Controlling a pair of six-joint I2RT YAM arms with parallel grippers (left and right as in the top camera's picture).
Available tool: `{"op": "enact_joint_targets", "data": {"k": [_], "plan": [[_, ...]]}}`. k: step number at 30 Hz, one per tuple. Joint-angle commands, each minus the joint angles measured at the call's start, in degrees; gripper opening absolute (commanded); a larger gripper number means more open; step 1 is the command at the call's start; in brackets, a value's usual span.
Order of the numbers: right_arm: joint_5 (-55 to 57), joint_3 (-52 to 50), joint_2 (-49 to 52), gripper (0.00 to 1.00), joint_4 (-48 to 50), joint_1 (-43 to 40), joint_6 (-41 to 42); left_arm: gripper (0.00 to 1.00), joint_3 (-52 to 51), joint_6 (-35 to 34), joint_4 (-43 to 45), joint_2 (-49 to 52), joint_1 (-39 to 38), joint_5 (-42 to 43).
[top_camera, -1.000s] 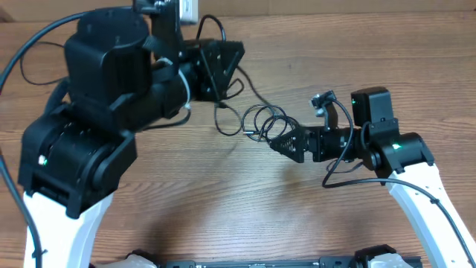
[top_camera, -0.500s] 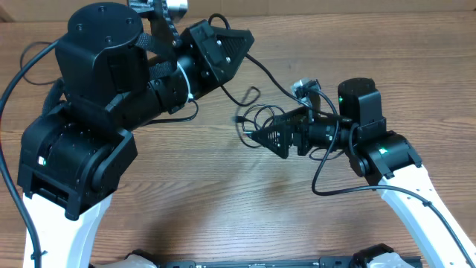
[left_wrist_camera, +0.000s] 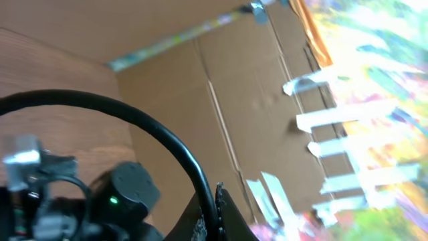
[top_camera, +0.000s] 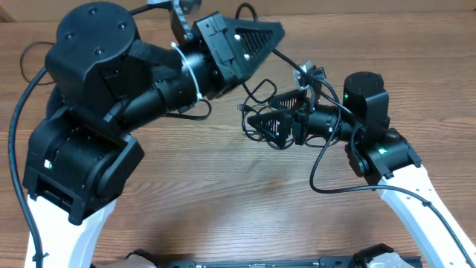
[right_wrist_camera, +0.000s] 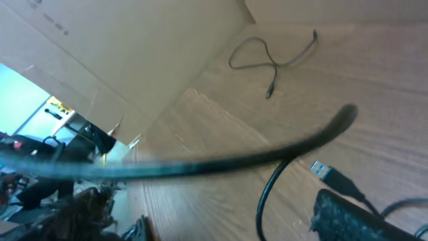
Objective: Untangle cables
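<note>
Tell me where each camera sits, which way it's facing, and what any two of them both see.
Overhead: above the table, looking straight down on both arms, left gripper raised, right gripper open at the tangled cables.
Left wrist: on the raised left arm, tilted toward a cardboard wall; its fingertips show at the bottom, pinching a cable.
Right wrist: high over the wood, facing a loose cable; one finger shows bottom right.
Shared: overhead and left wrist both show the right arm's green light.
</note>
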Motion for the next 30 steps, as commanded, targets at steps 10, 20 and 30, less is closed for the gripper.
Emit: {"op": "enact_joint_targets", "data": {"k": [10,20,30], "plan": [[9.2,1.1,0.2,0.92,5.0,0.3,0.2,0.04,0.8,-3.0,3.5,-1.3,-3.0,0.9],[8.0,1.1,0.2,0.34,8.5,0.3,0.6,0.04,0.8,-3.1,3.3,-1.3,-2.9,-3.1],[13.0,1.1,0.2,0.4,3.4,0.3,3.1,0.04,0.8,-3.1,3.4,-1.3,-2.9,-6.0]]}}
